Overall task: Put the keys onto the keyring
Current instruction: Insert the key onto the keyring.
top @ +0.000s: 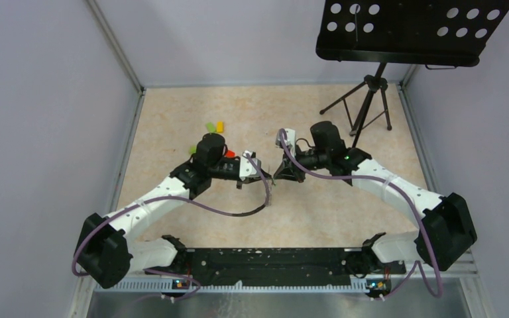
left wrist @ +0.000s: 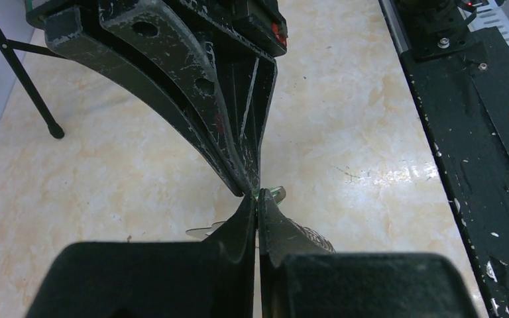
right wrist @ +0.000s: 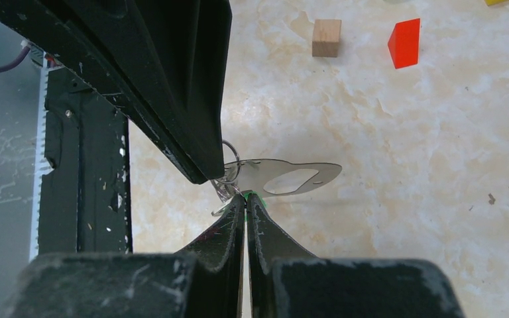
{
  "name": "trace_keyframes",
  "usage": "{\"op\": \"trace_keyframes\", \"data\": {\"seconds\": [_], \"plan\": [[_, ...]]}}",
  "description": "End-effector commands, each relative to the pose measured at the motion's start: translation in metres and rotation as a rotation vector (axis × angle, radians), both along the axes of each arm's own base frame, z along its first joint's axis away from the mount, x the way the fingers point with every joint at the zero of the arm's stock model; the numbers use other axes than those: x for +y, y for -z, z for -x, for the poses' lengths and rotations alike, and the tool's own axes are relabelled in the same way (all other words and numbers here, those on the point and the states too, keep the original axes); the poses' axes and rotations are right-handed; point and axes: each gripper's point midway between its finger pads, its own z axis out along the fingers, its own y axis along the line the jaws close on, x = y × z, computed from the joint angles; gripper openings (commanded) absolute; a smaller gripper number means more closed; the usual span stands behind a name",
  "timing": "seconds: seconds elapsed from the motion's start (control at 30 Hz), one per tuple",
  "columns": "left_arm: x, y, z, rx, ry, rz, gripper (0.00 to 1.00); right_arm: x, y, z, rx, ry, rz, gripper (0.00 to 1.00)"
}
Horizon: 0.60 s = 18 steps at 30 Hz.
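Near the red block (right wrist: 404, 43), above the tabletop (right wrist: 404, 165), both hands meet tip to tip. The right hand (right wrist: 245, 202) is pinched tight on a flat silver key (right wrist: 291, 177). The left hand (left wrist: 257, 211) is fully closed too, with the thin keyring (right wrist: 233, 159) peeking out at its tips; I cannot tell what it holds.

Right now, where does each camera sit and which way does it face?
Top external: above and behind the bases, looking down on the table; both arms show.
Left wrist: on the left arm, facing the right gripper; the left gripper at bottom.
Right wrist: on the right arm, facing the left gripper, the red block beyond; own fingers at bottom.
Shared: both wrist views show the two grippers tip to tip.
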Motion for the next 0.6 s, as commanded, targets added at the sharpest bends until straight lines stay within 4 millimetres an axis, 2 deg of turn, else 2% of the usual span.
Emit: {"op": "trace_keyframes", "data": {"seconds": [0.0,0.57], "plan": [[-0.005,-0.006,0.008,-0.028,0.051,0.025,0.0,0.005,-0.029,-0.012,-0.072,0.001,-0.057,0.0],[-0.01,-0.006,0.003,-0.033,0.046,0.022,0.0,0.006,-0.031,-0.001,-0.067,-0.067,-0.078,0.0]]}}
